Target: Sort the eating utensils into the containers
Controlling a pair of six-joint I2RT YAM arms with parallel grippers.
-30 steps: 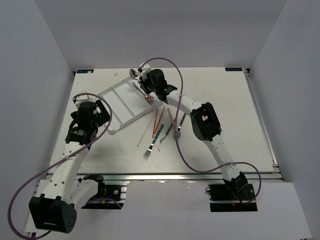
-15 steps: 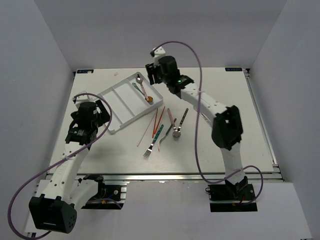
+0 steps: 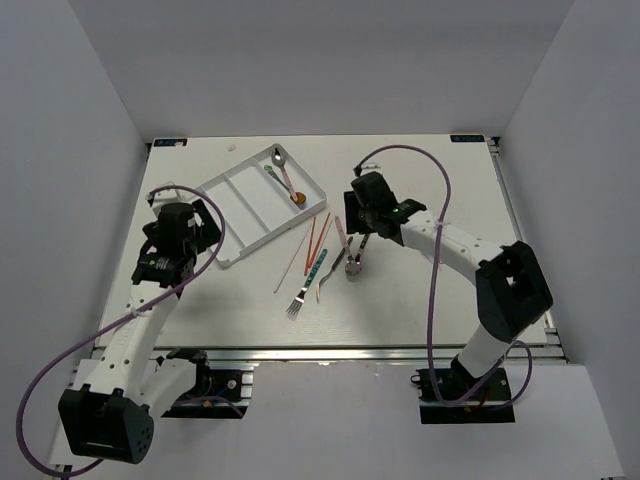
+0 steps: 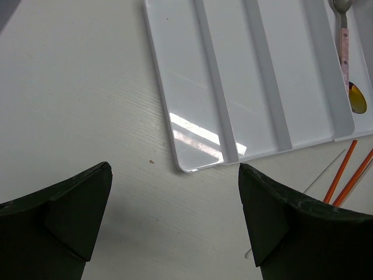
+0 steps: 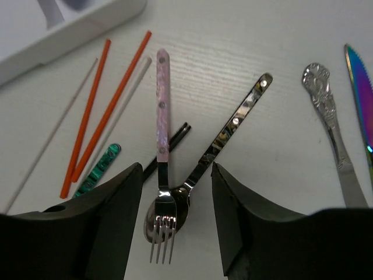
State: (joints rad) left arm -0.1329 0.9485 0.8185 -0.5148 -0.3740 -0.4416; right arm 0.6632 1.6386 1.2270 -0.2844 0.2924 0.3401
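Farthest left in the overhead view, the left gripper (image 3: 195,228) hangs over the table (image 3: 450,180) beside the white tray (image 3: 235,205). Only its wrist camera shows the fingers (image 4: 58,221) spread wide with nothing between them, the tray's near corner just beyond them. That camera also shows the three left compartments bare, and in the rightmost one a pink-handled spoon (image 4: 344,55) with a gold-tinted bowl (image 4: 356,99) beside its end.

Right of the tray, loose on the table, lie a pale chopstick (image 3: 292,265), the orange chopsticks (image 3: 318,235) and a teal-handled fork (image 3: 305,285). The overhead view shows this fork's tines; the right wrist camera catches only its handle.

The right gripper (image 3: 358,215) hovers above the pile, parted and holding nothing. Its camera sees a pink-handled fork (image 5: 162,111) and a dark mottled-handled spoon (image 5: 233,128) lying between the fingers (image 5: 111,221). Further right it shows an ornate silver knife (image 5: 329,122) and an iridescent knife (image 5: 362,87), both hidden under the arm from above.
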